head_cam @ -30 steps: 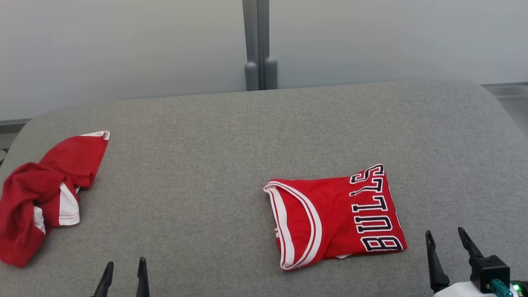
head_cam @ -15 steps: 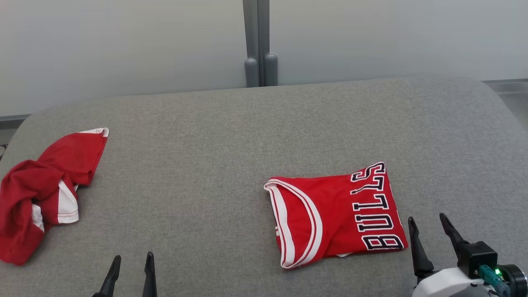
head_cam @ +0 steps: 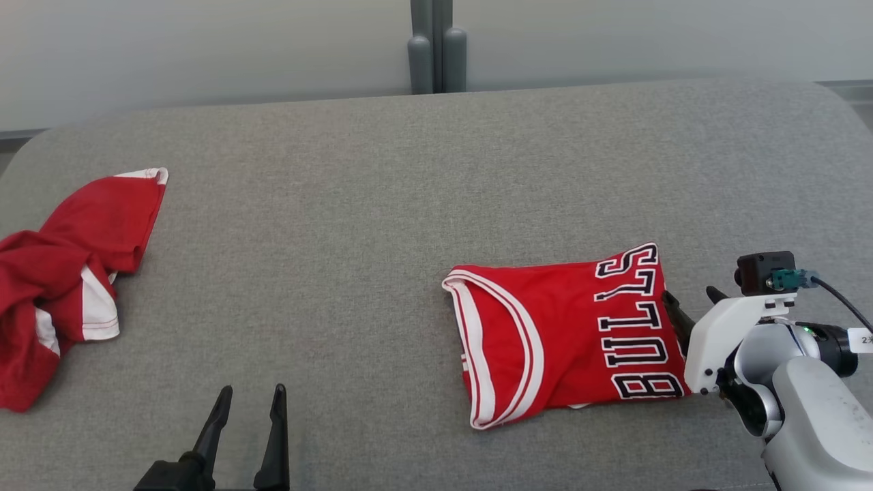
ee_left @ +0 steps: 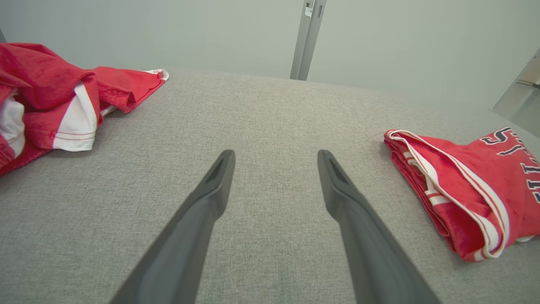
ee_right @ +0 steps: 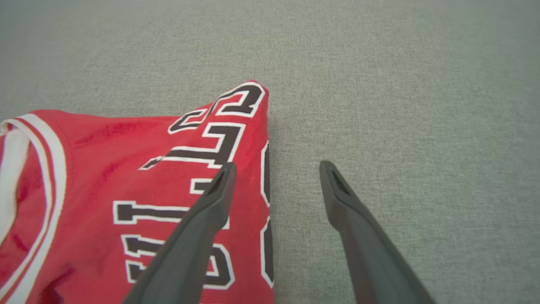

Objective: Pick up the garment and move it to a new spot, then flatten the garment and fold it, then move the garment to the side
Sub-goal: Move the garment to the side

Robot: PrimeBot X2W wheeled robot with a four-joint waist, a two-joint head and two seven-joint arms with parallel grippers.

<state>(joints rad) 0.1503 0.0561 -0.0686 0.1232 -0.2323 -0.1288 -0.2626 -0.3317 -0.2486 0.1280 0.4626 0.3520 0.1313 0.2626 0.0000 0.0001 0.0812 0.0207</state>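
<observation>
Okay, my right pincer, spread apart at four o'clock, straddles the jersey edge; left pincer likewise apart at seven.

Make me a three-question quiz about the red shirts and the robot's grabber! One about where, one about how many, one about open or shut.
1. Where is the folded jersey compared with the crumpled garment?
A. On top of it
B. On the robot's left of it
C. On the robot's right of it

2. How many red garments lie on the grey cushion?
A. One
B. Two
C. Four

3. How is the right gripper?
A. Open, one finger above the jersey's lettered edge
B. Shut on the jersey
C. Shut on the crumpled garment

Answers:
1 C: in the head view the jersey lies right of the middle and the crumpled one lies at the far left, with bare grey between them.
2 B: one is folded and one is crumpled.
3 A: in the right wrist view the fingers are spread, one over the letters and one over bare grey.
</observation>
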